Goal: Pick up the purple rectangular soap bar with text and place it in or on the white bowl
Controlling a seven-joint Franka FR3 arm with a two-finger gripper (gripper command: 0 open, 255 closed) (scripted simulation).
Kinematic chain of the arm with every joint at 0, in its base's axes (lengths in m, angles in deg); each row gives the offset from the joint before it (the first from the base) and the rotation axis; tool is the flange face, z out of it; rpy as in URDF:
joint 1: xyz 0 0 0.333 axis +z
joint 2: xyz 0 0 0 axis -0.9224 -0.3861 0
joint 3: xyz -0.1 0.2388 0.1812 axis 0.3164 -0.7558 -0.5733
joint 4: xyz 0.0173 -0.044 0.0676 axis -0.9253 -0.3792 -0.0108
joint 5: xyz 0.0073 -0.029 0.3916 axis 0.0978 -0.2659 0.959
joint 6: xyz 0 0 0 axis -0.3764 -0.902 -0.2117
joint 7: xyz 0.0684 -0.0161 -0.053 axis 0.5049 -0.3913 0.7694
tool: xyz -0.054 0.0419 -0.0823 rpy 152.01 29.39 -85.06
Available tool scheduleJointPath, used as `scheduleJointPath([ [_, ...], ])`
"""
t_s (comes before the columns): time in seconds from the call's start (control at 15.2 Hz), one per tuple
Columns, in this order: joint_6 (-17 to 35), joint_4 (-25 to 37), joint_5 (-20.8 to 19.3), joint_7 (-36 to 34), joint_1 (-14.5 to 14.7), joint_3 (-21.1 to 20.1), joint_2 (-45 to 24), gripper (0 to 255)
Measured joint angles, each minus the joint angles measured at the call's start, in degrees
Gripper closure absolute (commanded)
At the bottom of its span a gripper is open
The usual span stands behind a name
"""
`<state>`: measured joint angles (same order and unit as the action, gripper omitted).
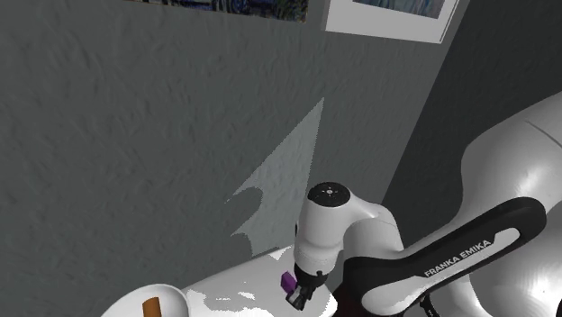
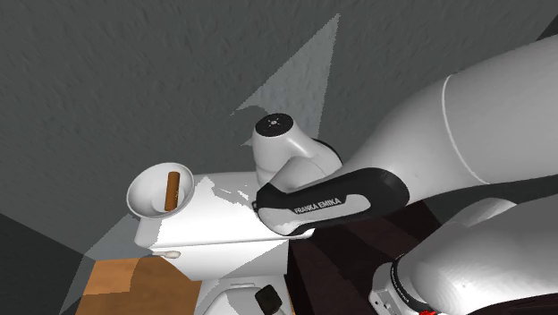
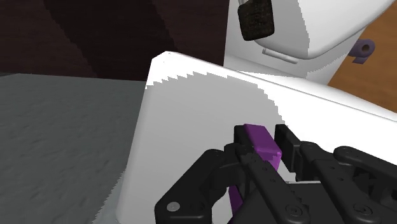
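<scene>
Wrist view has the gripper [image 3: 262, 137] clamped on the purple soap bar [image 3: 264, 150] over a white ledge [image 3: 191, 127], a grip that presumably suits carrying it across to the white bowl [image 2: 146, 195].

Clamps the purple soap bar [image 3: 264, 149] between the black gripper's [image 3: 262, 137] fingers, just above a white slab [image 3: 191, 114]. Looks past it to a grey textured surface [image 3: 63, 140], a dark brown lump [image 3: 256, 19] and wooden floor [image 3: 382, 79].
</scene>
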<state>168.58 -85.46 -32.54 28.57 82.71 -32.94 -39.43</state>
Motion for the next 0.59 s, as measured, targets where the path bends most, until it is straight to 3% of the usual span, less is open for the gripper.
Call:
scheduleJointPath([
  [0.59, -9.9, 2.8, 1.6, 1.7, 1.3, 2.4, 7.3, 255],
])
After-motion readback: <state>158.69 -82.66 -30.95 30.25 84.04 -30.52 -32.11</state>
